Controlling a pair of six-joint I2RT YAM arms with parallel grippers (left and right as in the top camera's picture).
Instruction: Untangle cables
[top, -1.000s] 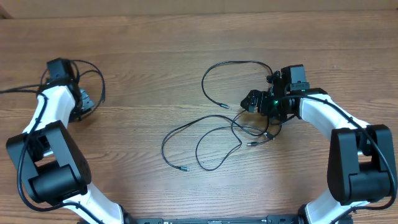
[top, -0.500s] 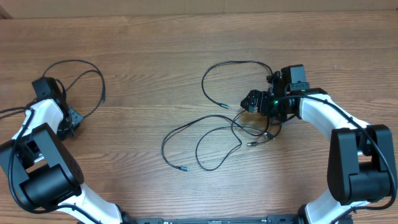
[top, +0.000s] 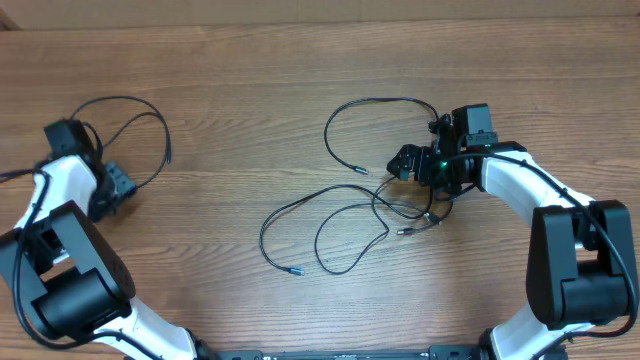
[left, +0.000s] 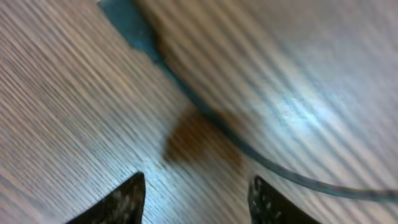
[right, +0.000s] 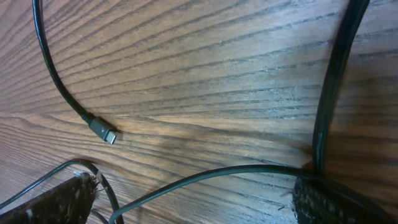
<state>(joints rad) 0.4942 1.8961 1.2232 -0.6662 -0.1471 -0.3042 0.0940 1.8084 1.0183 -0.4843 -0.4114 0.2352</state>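
L gripper (top: 117, 184) sits at the table's (top: 250, 60) left edge. Its jaws are apart w/ nothing btwn them. A lone cable (top: 140, 108) loops just far and right of it. In the wrist view that cable runs, blurred, across the wood beyond the fingertips, not in the gap.

R gripper (top: 408, 160) is right of centre, jaws wide open. The tangle (top: 340, 215) spreads near and left of it. One strand (right: 205, 173) crosses btwn its fingers (right: 56, 199), ungripped. A silver-tipped plug (right: 102, 132) lies on the wood beyond the left finger.
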